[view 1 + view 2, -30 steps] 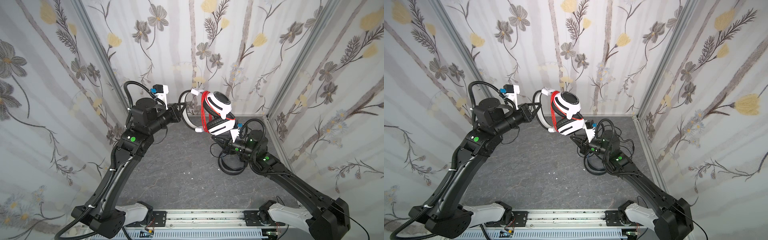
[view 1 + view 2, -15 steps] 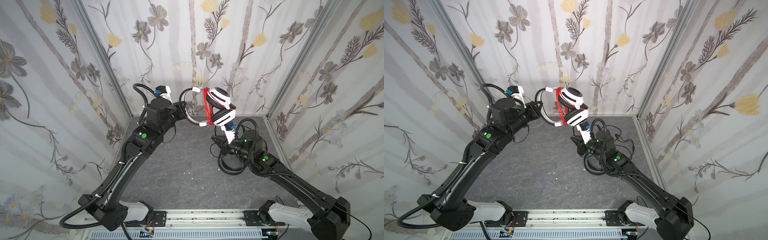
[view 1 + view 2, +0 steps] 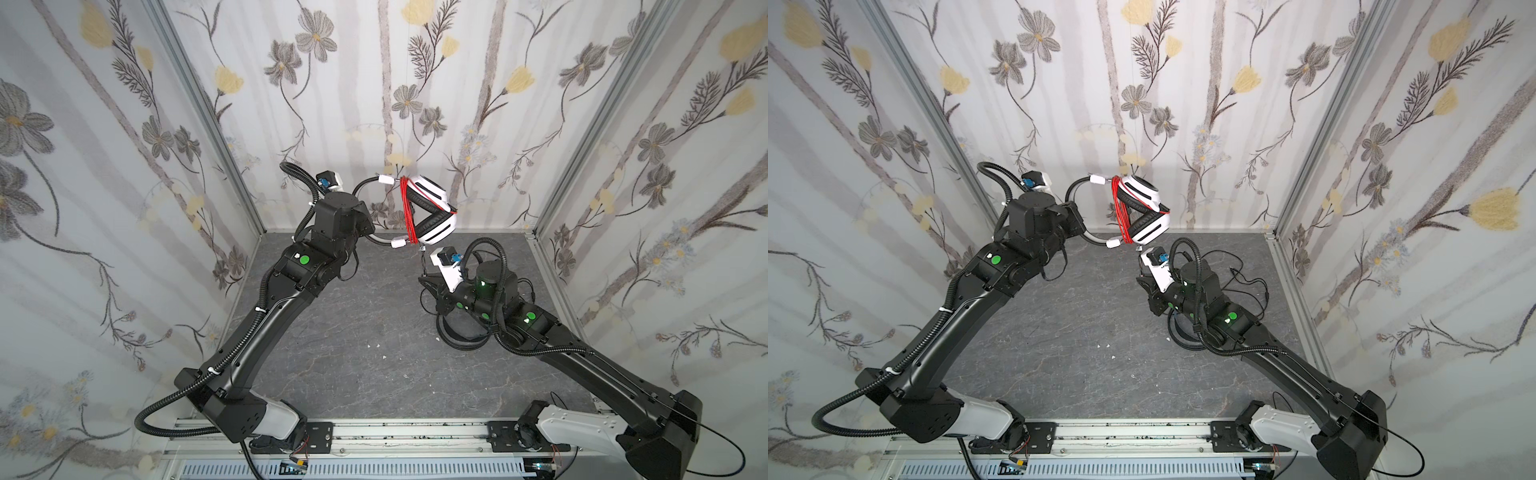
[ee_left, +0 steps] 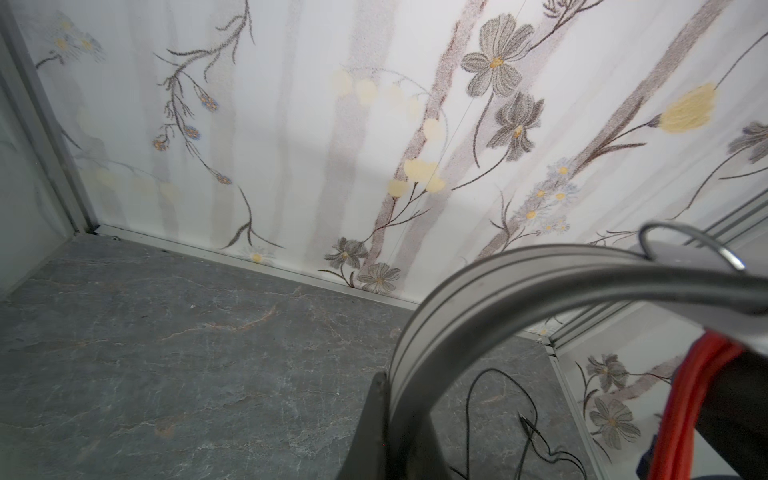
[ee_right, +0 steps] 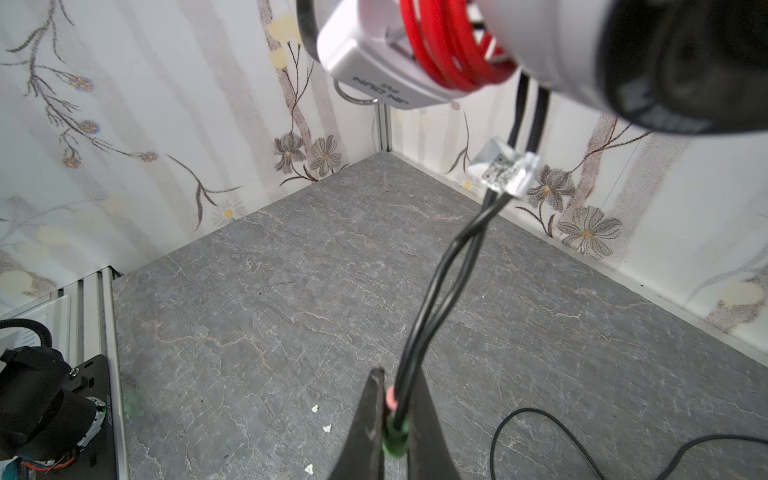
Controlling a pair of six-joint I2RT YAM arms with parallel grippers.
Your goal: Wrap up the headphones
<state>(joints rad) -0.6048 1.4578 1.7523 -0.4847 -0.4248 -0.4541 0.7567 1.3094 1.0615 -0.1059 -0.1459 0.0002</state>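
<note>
two headsets are in the cell. at the left, the left gripper [image 3: 371,232] is clenched on the headband [image 4: 478,299] of the white headset [image 3: 436,232]. it holds the headset in the air close to the back wall [image 3: 478,124], well above the grey stone-look floor [image 3: 353,340]. the ear cups, white with black pads, are folded toward each other and point to the right. the red cord [image 3: 408,214] is wound in several turns across the headset just beside the ear cups, as both top views show. from there twin black leads [image 5: 449,266] hang down past a small label tag [image 5: 505,172] to the right gripper [image 5: 397,415], which sits lower and to the right of the headset. its jaws are pinched tight on the leads at a pink plug [image 5: 390,401] and a green plug [image 5: 395,442]. furthest right, the black headset [image 3: 455,338] lies on the floor, mostly hidden under the right arm, with its black cord [image 3: 1246,272] loose on the floor beside it.
</note>
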